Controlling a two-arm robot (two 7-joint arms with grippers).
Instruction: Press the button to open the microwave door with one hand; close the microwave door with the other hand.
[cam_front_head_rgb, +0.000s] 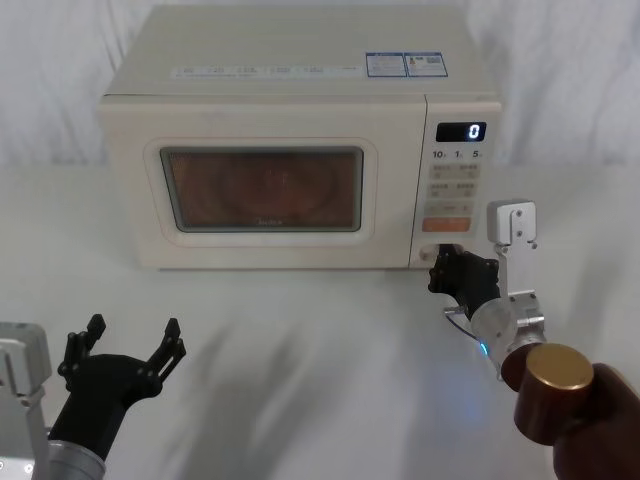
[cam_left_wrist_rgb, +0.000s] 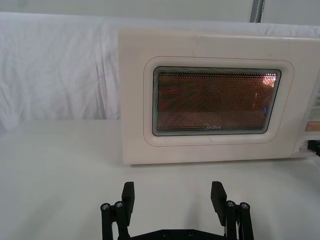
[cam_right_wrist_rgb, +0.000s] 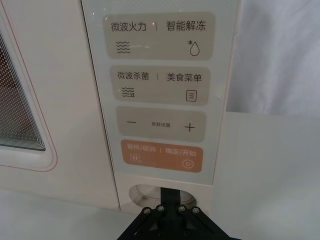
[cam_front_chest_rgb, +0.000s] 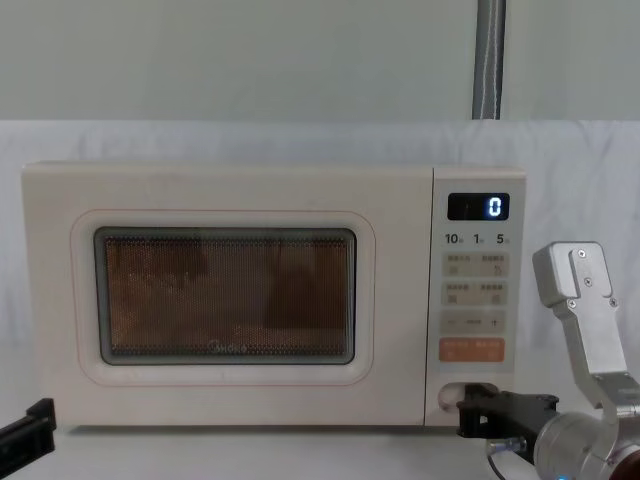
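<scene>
The cream microwave door (cam_front_head_rgb: 262, 190) with its dark window lies flush with the oven front, also in the left wrist view (cam_left_wrist_rgb: 215, 102) and chest view (cam_front_chest_rgb: 225, 295). The button (cam_right_wrist_rgb: 145, 192) is the pill-shaped key at the foot of the control panel. My right gripper (cam_front_head_rgb: 447, 262) is shut, its joined tip (cam_right_wrist_rgb: 167, 192) against the button's middle (cam_front_chest_rgb: 455, 392). My left gripper (cam_front_head_rgb: 133, 335) hovers open over the table, low on the left, well in front of the door, its fingers (cam_left_wrist_rgb: 128, 195) spread with nothing between them.
The microwave stands on a white-covered table against a white backdrop. An orange key (cam_right_wrist_rgb: 161, 156) sits just above the button, and the display (cam_front_head_rgb: 461, 131) reads 0. Bare tabletop (cam_front_head_rgb: 300, 340) stretches between the two arms in front of the oven.
</scene>
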